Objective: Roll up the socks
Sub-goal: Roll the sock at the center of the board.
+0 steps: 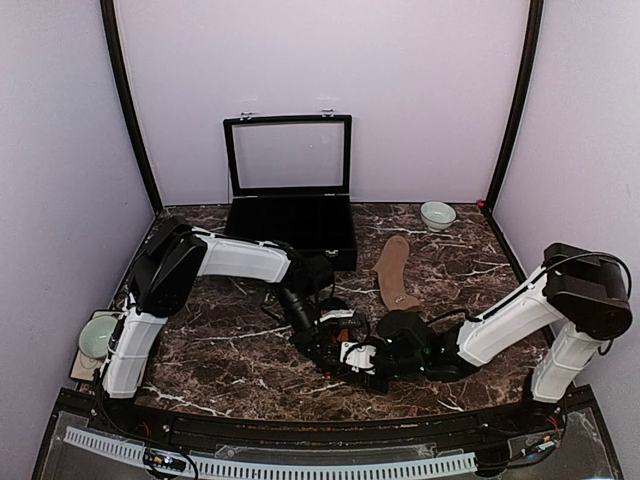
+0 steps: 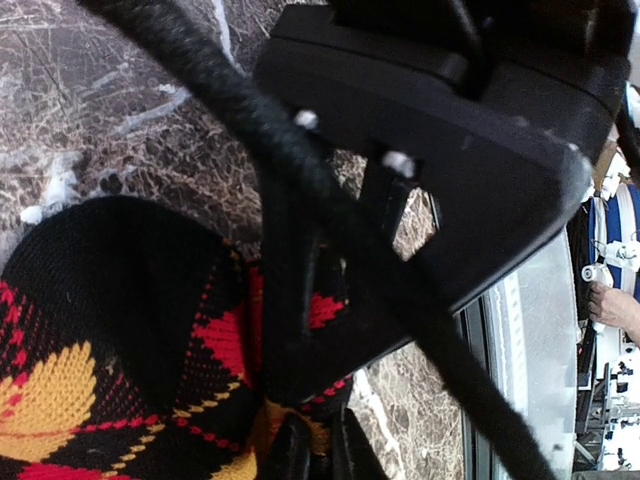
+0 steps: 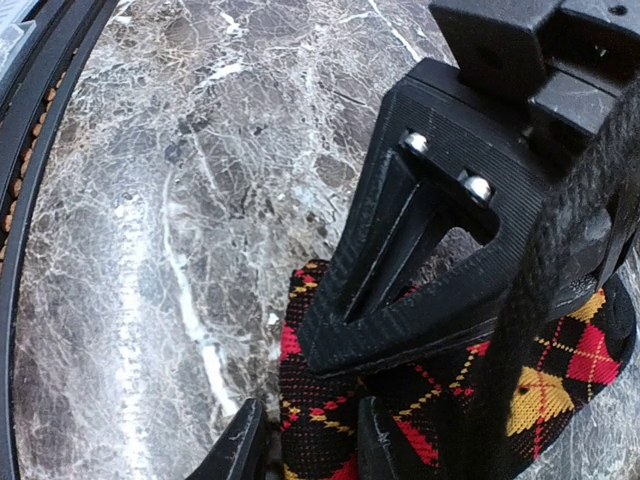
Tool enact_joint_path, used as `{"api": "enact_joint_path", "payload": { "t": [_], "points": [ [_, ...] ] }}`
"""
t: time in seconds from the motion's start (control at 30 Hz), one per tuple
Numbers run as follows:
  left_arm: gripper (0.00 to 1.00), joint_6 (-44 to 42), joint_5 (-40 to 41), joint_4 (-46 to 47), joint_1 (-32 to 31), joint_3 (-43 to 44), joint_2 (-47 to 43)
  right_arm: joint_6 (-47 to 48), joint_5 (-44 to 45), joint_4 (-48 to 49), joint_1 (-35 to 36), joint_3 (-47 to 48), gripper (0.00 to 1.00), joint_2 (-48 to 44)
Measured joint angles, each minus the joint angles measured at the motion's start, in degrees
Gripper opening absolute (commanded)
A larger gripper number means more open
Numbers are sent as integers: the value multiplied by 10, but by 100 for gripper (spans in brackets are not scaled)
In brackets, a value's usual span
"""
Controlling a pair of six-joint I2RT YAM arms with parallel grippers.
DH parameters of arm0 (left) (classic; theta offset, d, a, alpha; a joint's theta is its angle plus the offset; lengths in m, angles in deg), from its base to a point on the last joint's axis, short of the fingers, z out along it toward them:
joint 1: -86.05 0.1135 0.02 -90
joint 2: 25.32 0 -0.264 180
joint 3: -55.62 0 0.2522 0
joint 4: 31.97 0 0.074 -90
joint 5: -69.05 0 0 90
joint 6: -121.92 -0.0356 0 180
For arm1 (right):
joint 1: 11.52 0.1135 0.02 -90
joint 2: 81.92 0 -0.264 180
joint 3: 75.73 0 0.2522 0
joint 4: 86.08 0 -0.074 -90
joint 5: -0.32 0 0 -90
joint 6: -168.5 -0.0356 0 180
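A black argyle sock with red and yellow diamonds lies bunched on the marble table near the front centre, and it also shows in the right wrist view. My left gripper is shut on a fold of it. My right gripper is open, with the sock's edge between its fingertips. In the top view the two grippers meet over the sock, the left gripper just behind the right gripper. A tan sock lies flat behind them, apart from both.
An open black case stands at the back centre. A small bowl sits at the back right and a pale green cup at the left edge. The table's front rail runs just below the grippers.
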State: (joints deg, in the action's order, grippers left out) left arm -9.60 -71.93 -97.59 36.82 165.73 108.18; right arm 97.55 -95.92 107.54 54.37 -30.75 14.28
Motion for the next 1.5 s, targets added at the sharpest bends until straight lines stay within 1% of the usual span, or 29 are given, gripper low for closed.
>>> {"api": "enact_joint_path", "payload": {
  "t": [0.1, 0.23, 0.3, 0.33, 0.37, 0.4, 0.43, 0.47, 0.57, 0.8, 0.9, 0.97, 1.07, 1.17, 1.33, 1.5],
  "points": [
    [17, -6, 0, -2, 0, 0, 0, -3, -1, 13, -4, -3, 29, 7],
    [29, -16, -2, -7, 0, 2, 0, -17, -15, 27, -16, -5, 22, 17],
    [40, -19, -4, -10, 2, 1, -2, -30, -28, 33, -24, -5, 17, 23],
    [50, -19, -5, -8, 3, -2, -6, -39, -37, 37, -29, -5, 15, 26],
    [55, -19, -5, -5, 5, -9, -13, -47, -45, 39, -33, -5, 13, 28],
    [71, -22, 0, 0, 7, -19, -22, -54, -54, 41, -38, -4, 11, 30],
    [74, -23, 9, 6, 10, -30, -33, -63, -63, 42, -42, -2, 9, 31],
    [76, -28, 13, 10, 14, -42, -44, -68, -69, 42, -44, 0, 6, 33],
    [77, -33, 33, 16, 25, -80, -83, -89, -87, 24, -50, 13, 3, 35],
    [75, -33, 67, 60, 80, -183, -166, -119, -110, -5, -58, 23, 0, 31],
    [72, -29, 69, 72, 84, -203, -194, -134, -118, -26, -62, 31, 0, 30],
    [65, -23, 68, 87, 78, -204, -210, -146, -125, -38, -66, 37, 0, 29],
    [64, 3, 71, 148, 72, -212, -229, -162, -135, -48, -70, 37, 0, 26],
    [63, 57, 93, 239, 68, -224, -233, -176, -141, -58, -70, 34, 0, 18],
    [63, 135, 156, 357, 62, -208, -195, -185, -149, -65, -70, 31, 0, 13],
    [63, 167, 203, 433, 42, -194, -154, -187, -160, -69, -71, 31, 0, 13]
  ]
}}
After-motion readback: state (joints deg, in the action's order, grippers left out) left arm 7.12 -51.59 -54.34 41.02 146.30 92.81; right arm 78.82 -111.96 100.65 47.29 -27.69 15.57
